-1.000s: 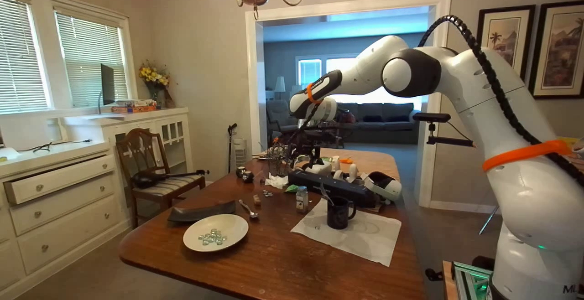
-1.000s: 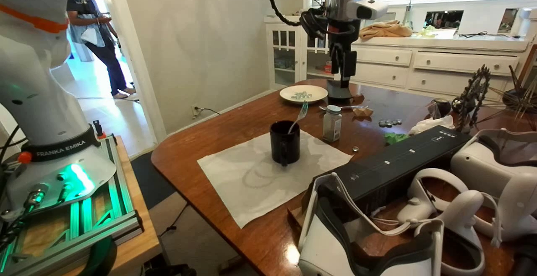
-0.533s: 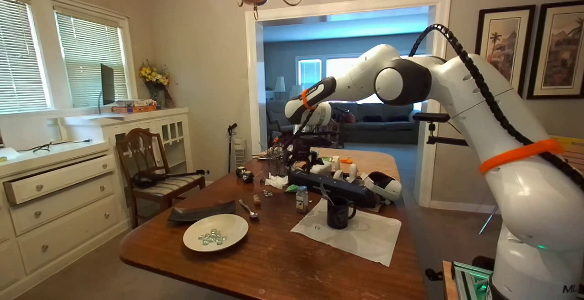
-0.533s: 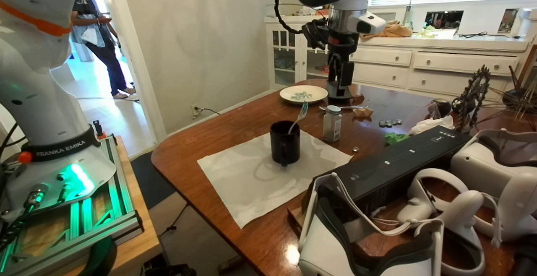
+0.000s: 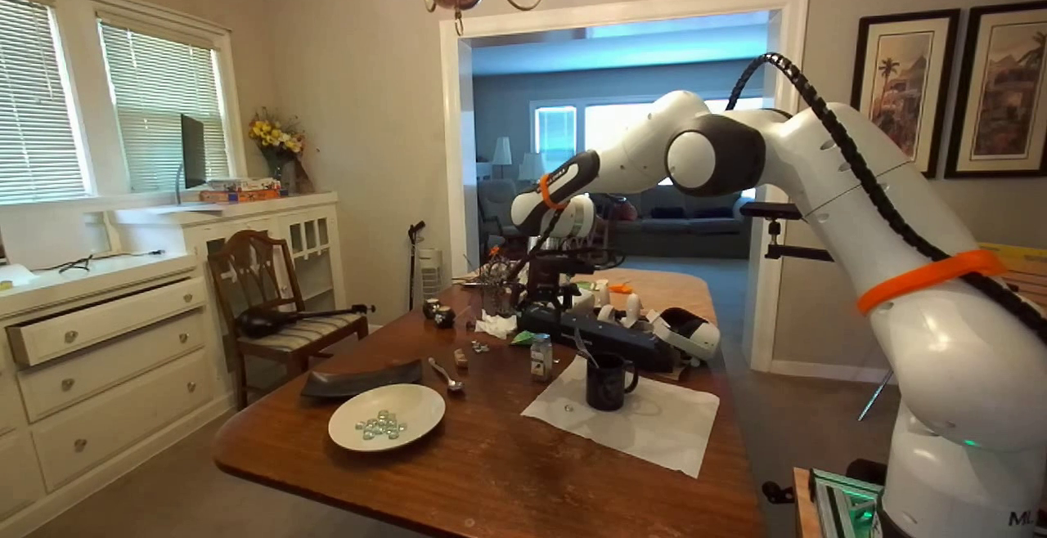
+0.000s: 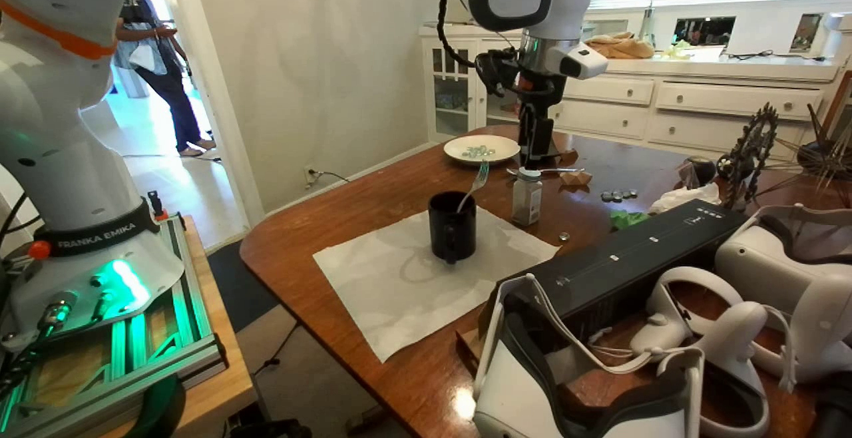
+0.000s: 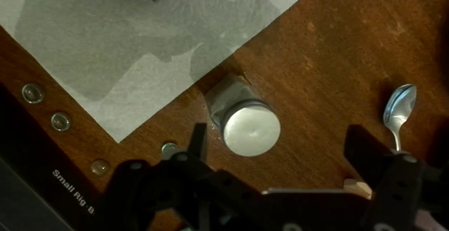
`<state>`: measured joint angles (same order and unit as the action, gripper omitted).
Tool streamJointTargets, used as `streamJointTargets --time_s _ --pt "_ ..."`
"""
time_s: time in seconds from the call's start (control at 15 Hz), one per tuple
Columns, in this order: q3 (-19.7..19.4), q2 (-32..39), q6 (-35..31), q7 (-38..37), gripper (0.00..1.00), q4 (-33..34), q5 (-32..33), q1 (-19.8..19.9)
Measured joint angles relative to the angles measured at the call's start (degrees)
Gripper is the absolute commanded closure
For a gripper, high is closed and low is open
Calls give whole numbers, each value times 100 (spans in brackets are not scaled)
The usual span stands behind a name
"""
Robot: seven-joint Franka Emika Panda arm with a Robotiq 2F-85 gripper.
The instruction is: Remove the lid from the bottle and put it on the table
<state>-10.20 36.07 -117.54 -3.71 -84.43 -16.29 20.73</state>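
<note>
The bottle is a small clear glass one standing upright on the brown wooden table in both exterior views [image 5: 541,360] [image 6: 526,202]. Its pale round lid [image 7: 252,131] is on it, and the glass side [image 7: 224,94] shows beside the lid in the wrist view. The table [image 7: 315,94] shows around it. My gripper [image 7: 276,132] is open and empty, its fingers wide apart above the table. The lid lies between them in the picture, closer to the left finger, not touched. In an exterior view my gripper [image 6: 532,158] points down behind the bottle.
A dark mug [image 6: 452,228] with a fork stands on white paper [image 5: 654,440] near the bottle. A long black box [image 6: 639,245] and white headsets [image 6: 506,385] lie on one side. A plate with glass beads [image 5: 348,432], a spoon [image 7: 400,106] and a wooden block [image 6: 576,178] lie around.
My arm and gripper have moved down towards the table, with a slight sideways shift. The gripper stays empty. The bottle, lid and other objects have not moved.
</note>
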Motion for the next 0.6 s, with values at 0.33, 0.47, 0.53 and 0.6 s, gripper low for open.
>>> streamJointTargets --time_s 0.33,0.47,0.53,0.6 --pt "-10 84 -24 -179 0 -3 0 1" --pt "-13 128 -57 -190 0 -1 0 2" --pt "-13 144 -70 -190 0 -1 0 1" --pt "-13 159 -86 -190 0 2 0 0"
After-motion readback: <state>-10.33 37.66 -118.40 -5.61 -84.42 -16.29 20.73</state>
